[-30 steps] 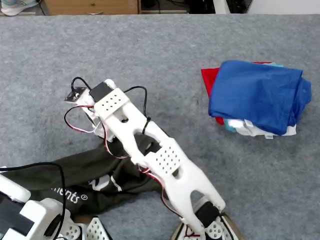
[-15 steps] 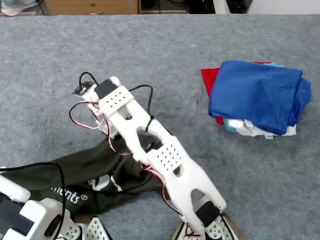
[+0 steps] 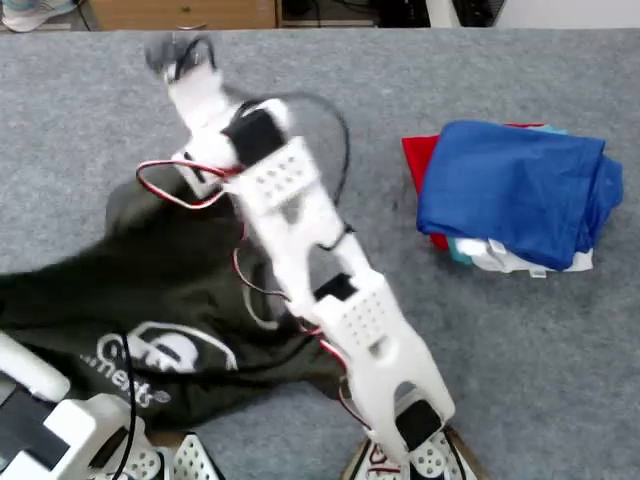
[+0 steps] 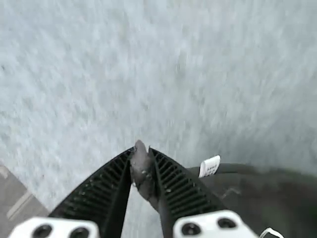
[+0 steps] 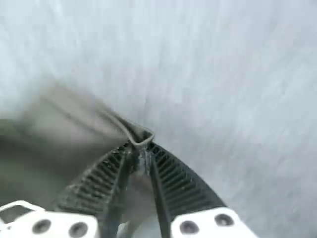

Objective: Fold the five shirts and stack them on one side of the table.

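Note:
A black shirt (image 3: 150,300) with a white print lies spread over the near-left of the grey table (image 3: 400,80). My right gripper (image 5: 141,141) is shut on a pinched fold of this dark cloth (image 5: 74,124); in the high view the right arm (image 3: 300,230) stretches from the near edge to the shirt's far edge. My left gripper (image 4: 142,151) is shut on another bit of the black shirt (image 4: 257,193), beside a small white label (image 4: 210,165). The left arm (image 3: 30,370) sits at the near-left corner.
A stack of folded shirts stands at the right: a blue one (image 3: 510,190) on top, with red (image 3: 418,155), teal and white (image 3: 500,258) edges beneath. Open grey table lies between the stack and the right arm. Furniture lines the far edge.
The right arm has swung toward the far left, dragging the black shirt's edge with it. The shirt went from a bunched strip to a wide spread with its print showing.

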Controlling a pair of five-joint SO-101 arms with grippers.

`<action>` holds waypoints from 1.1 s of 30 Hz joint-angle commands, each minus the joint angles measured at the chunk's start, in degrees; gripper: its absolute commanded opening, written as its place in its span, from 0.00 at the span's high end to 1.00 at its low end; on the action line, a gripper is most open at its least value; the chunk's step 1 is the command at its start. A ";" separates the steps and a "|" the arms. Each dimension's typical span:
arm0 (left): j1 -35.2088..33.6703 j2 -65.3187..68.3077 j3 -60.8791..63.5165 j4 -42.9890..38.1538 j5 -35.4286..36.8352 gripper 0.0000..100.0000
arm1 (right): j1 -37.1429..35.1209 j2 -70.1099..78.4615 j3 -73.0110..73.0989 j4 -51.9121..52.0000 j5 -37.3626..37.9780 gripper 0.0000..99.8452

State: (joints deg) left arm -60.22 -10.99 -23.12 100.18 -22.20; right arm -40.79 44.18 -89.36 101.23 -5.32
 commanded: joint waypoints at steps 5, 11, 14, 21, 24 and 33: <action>1.76 -3.91 -15.91 0.62 6.77 0.98 | 4.88 -26.95 -2.68 -7.47 -0.44 1.00; 2.37 -12.09 -26.11 0.62 9.49 0.98 | 9.80 -41.10 0.31 -17.85 -0.44 1.00; 2.29 -16.04 -29.63 0.62 9.49 0.98 | 11.56 -46.37 1.10 -22.59 -0.53 1.00; 1.76 -23.52 -30.77 0.62 9.32 0.98 | 11.65 -54.81 5.32 -30.33 0.97 1.00; 1.76 -26.86 -30.68 0.62 6.42 0.98 | 11.65 -57.54 7.25 -30.51 1.49 1.00; 1.76 -40.75 -16.53 0.62 4.57 0.98 | 11.65 -60.62 8.04 -28.48 5.10 1.00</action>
State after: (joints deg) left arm -58.11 -48.00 -45.36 100.18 -17.27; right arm -29.98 -16.66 -82.24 72.22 -0.84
